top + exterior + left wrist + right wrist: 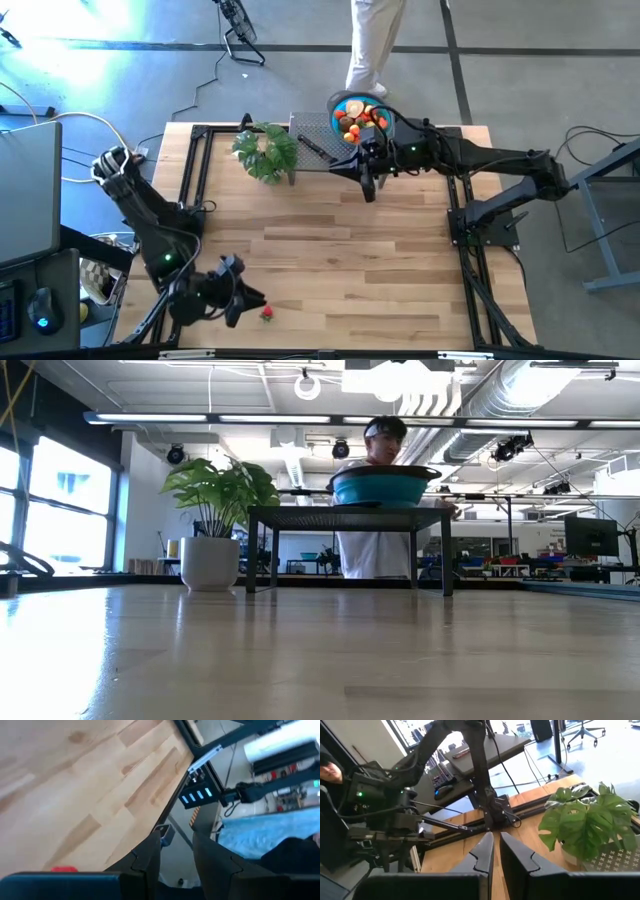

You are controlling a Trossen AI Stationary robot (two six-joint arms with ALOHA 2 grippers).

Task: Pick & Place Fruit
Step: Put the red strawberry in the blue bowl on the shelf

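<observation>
With nothing between its part-open fingers, the left end effector (248, 298) is hovering just beside the strawberry (267, 313), needing to descend and close on it, while the empty, closed right end effector (368, 190) is waiting near the blue bowl (336, 104).

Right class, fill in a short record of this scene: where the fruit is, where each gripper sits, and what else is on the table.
bowl: blue bowl of toy fruit on a small black stand at the table's far edge
loose fruit: strawberry near the front edge
left gripper: beside the strawberry, empty, jaws slightly apart
right gripper: shut, just in front of the bowl
other: potted plant; person behind the table
</observation>
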